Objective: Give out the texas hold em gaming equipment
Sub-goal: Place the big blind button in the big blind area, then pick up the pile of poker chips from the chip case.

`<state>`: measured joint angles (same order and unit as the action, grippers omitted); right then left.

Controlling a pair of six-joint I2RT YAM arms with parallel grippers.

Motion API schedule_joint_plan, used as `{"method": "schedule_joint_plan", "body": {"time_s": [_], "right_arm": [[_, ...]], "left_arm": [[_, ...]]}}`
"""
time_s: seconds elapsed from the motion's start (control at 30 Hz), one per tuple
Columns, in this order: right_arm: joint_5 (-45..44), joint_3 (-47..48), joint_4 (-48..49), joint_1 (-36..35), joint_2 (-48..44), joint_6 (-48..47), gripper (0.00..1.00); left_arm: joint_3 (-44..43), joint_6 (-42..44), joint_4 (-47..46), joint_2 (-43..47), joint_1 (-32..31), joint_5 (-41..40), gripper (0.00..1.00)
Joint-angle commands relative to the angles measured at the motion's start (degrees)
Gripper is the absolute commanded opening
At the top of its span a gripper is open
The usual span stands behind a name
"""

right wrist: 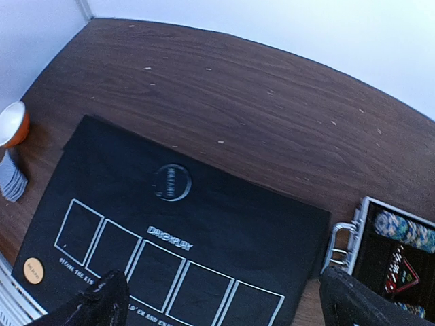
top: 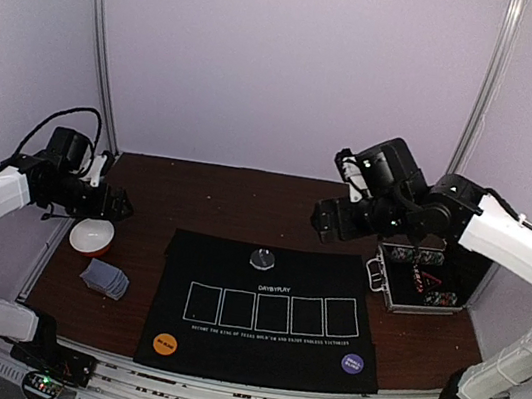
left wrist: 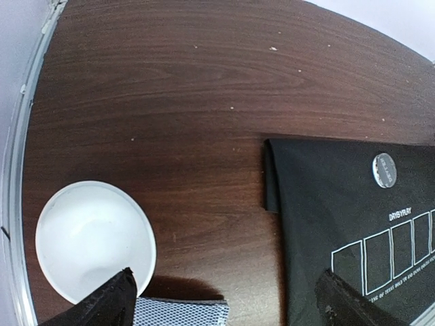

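A stack of blue-grey-backed cards (top: 105, 278) lies on the wood left of the black mat (top: 272, 292); it also shows in the left wrist view (left wrist: 180, 312). A clear dealer disc (top: 263, 258) sits at the mat's far edge, also seen in the right wrist view (right wrist: 172, 183). An orange disc (top: 164, 343) and a purple disc (top: 352, 363) lie on the mat's near corners. Striped chips (right wrist: 404, 231) lie in the open silver case (top: 415, 279). My left gripper (top: 123, 205) hangs open and empty above the bowl and cards. My right gripper (top: 324, 219) hangs open and empty over the mat's far right.
A white bowl with an orange outside (top: 92, 236) stands left of the mat, just behind the cards. The case stands at the mat's right edge. White walls and metal posts close in the back and sides. A rail runs along the near edge.
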<state>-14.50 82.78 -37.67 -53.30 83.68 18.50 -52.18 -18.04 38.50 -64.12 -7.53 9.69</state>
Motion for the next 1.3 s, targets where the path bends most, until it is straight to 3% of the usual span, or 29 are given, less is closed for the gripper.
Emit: {"method": "schedule_joint_plan", "body": {"time_s": [0.0, 0.1, 0.27, 0.53, 0.7, 0.83, 1.0, 1.27], "right_arm": [[0.4, -4.7, -6.0, 8.4, -7.1, 4.8, 1.00], [1.0, -7.4, -7.2, 14.6, -10.6, 4.3, 1.00], [5.3, -11.0, -7.4, 22.7, -11.5, 1.6, 1.00], [4.4, -9.9, -7.3, 29.8, -4.9, -3.6, 1.00], [3.2, -9.0, -7.8, 31.1, -0.4, -6.0, 0.99], [3.4, -9.3, -4.4, 33.4, 3.1, -8.6, 0.92], [2.2, -5.5, -3.8, 37.4, 11.8, -10.9, 0.73], [-0.1, -0.6, -2.2, 39.7, 22.0, -11.8, 0.66]], "left_arm": [[-1.5, 2.9, -5.8, 1.5, 0.3, 7.3, 0.95], [-0.9, 4.2, -9.6, 2.4, -0.2, 11.0, 0.96], [-2.3, 7.3, -14.2, 1.4, -3.7, 10.8, 0.98], [-12.7, 15.1, -14.7, -7.9, -16.8, -4.7, 0.98], [-16.4, 14.8, -15.1, -13.4, -18.7, -7.8, 0.98], [-11.9, 14.1, -20.4, -13.4, -18.7, -10.2, 0.98], [-7.9, 14.1, -25.3, -12.8, -18.7, -11.9, 0.98], [-7.9, 15.5, -25.7, -16.0, -18.7, -12.8, 0.98]]}}
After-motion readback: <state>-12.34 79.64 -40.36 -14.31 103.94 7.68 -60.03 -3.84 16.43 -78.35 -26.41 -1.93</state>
